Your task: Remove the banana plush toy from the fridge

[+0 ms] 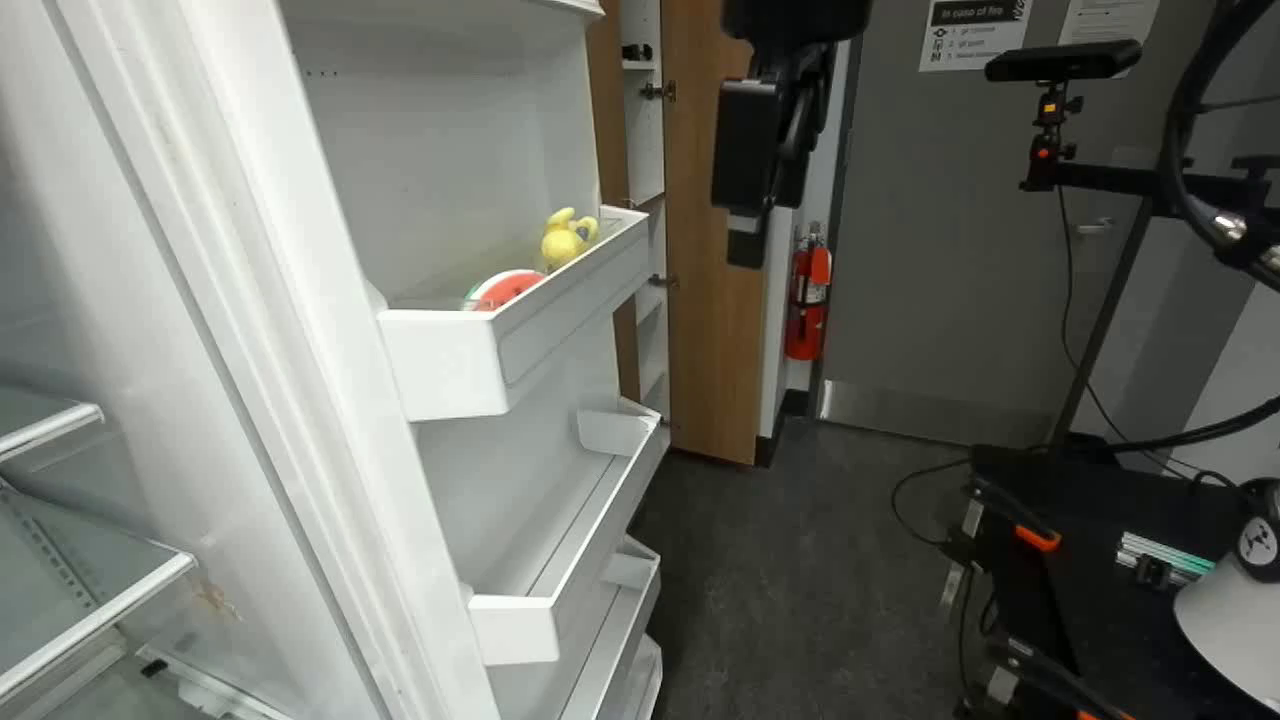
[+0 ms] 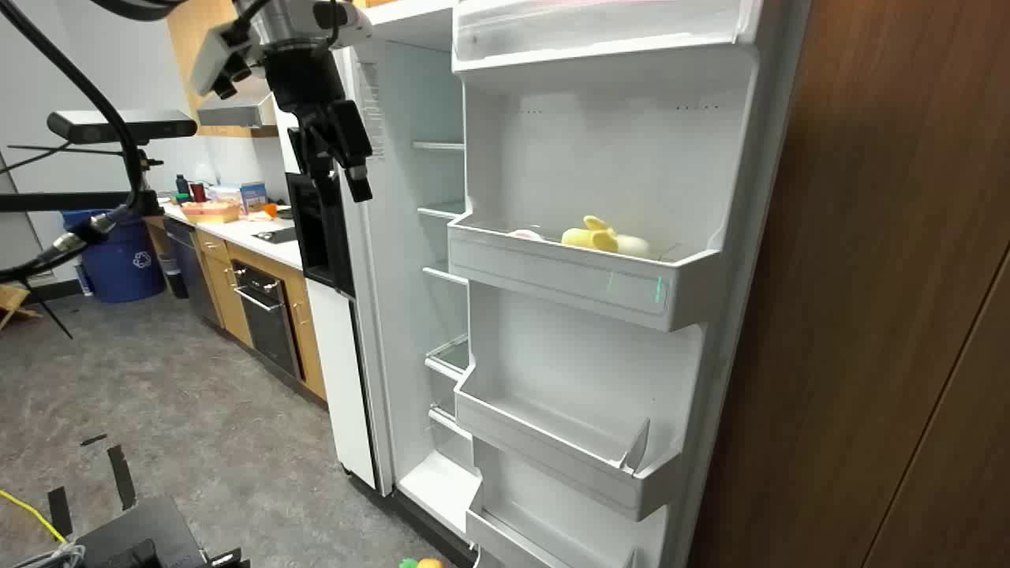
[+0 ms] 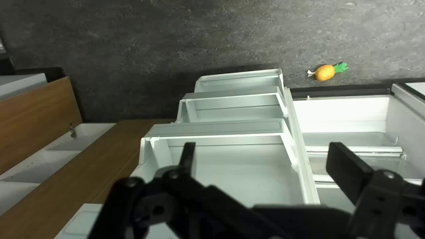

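Note:
The banana plush toy (image 1: 565, 243) is a small pale-yellow lump in the upper door bin of the white fridge (image 1: 440, 362). It also shows above the bin's rim in an exterior view (image 2: 593, 236), its lower part hidden by the bin front. The fridge door stands open, and its bins also show in the wrist view (image 3: 215, 127). My gripper (image 3: 263, 159) is open and empty, with its fingers wide apart. It points down, in front of the door and apart from it and the toy, as both exterior views show (image 1: 748, 240) (image 2: 344, 189). The toy is out of the wrist view.
A red-pink watermelon toy (image 1: 508, 287) lies beside the banana in the same bin. A pale rounded item (image 2: 634, 245) sits on its other side. A pineapple toy (image 3: 325, 72) lies on the floor. A wooden cabinet (image 1: 712, 300) with an open door stands beyond the fridge door.

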`<state>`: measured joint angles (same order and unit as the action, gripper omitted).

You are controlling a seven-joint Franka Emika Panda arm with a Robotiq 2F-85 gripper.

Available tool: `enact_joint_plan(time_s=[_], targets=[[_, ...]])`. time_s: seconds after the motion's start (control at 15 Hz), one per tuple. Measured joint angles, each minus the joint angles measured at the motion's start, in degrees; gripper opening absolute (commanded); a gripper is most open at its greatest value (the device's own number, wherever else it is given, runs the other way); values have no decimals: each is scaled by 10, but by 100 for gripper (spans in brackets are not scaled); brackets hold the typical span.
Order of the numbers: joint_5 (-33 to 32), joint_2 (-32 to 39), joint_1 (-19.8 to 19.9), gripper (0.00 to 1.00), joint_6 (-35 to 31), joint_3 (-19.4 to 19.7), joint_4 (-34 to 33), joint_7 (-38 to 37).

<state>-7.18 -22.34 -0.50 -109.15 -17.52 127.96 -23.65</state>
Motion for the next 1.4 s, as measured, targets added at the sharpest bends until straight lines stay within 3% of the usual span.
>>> enact_joint_plan(time_s=[1.0, 1.4], targets=[[0, 0, -1, 100, 0, 1, 0, 0], [-68, 93, -3, 100, -68, -19, -39, -95]])
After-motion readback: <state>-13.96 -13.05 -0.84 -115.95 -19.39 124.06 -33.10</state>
